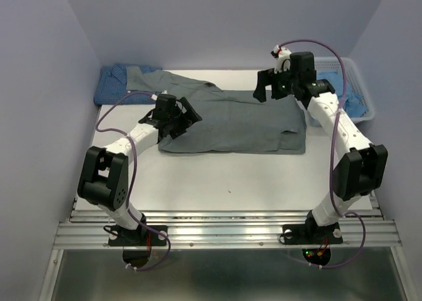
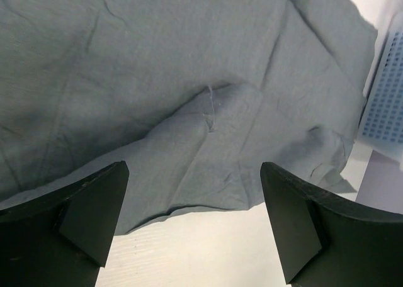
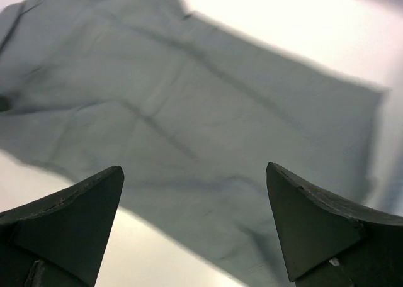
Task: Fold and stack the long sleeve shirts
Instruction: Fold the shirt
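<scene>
A plain grey long sleeve shirt [image 1: 244,119] lies flat across the middle of the table, one sleeve [image 1: 165,83] trailing to the back left. A dark blue dotted shirt [image 1: 115,83] lies folded at the back left corner, partly under that sleeve. A pale blue shirt [image 1: 339,90] sits bunched in the basket. My left gripper [image 1: 186,121] hovers open over the grey shirt's left front edge [image 2: 208,142]. My right gripper [image 1: 269,93] hangs open above the shirt's back right part [image 3: 208,111]. Neither gripper [image 2: 193,167] [image 3: 194,167] has anything between its fingers.
A white lattice basket [image 1: 364,100] stands at the back right, by the right arm, and its wall [image 2: 385,104] shows at the edge of the left wrist view. Grey walls close in the table on three sides. Bare white tabletop [image 1: 231,182] lies in front of the grey shirt.
</scene>
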Action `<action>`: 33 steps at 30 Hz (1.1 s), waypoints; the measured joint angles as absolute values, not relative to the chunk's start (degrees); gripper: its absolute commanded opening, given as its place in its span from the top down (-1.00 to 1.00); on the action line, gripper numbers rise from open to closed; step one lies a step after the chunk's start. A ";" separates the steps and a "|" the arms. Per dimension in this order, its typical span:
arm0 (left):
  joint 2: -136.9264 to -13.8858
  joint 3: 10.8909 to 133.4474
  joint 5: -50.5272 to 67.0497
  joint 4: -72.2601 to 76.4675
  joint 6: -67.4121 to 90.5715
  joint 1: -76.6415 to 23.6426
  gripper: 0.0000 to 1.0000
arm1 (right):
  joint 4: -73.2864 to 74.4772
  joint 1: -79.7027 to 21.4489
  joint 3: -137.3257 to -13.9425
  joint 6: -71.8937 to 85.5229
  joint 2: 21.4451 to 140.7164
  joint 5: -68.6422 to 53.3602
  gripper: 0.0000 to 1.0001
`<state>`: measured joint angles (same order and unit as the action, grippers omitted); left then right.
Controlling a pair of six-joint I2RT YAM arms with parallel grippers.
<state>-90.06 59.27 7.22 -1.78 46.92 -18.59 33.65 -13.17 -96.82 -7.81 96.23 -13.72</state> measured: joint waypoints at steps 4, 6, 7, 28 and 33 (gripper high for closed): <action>-93.14 58.74 9.45 0.45 46.57 -19.44 -0.97 | 24.43 -14.37 -82.56 9.04 95.35 -22.61 -1.00; -94.67 58.72 9.69 0.95 46.33 -19.42 -0.97 | 21.80 -16.16 -76.14 14.13 95.48 -25.10 -1.00; -95.79 58.72 9.76 1.26 46.13 -19.38 -0.97 | 20.53 -17.10 -73.21 16.49 95.83 -26.41 -1.00; -99.70 52.88 12.03 9.50 45.84 -15.25 -0.97 | 13.19 -10.83 -58.13 25.74 98.91 -10.28 -1.00; -98.13 50.94 12.60 9.56 45.56 -15.27 -0.97 | 13.17 -9.45 -57.14 24.82 98.04 -5.19 -1.00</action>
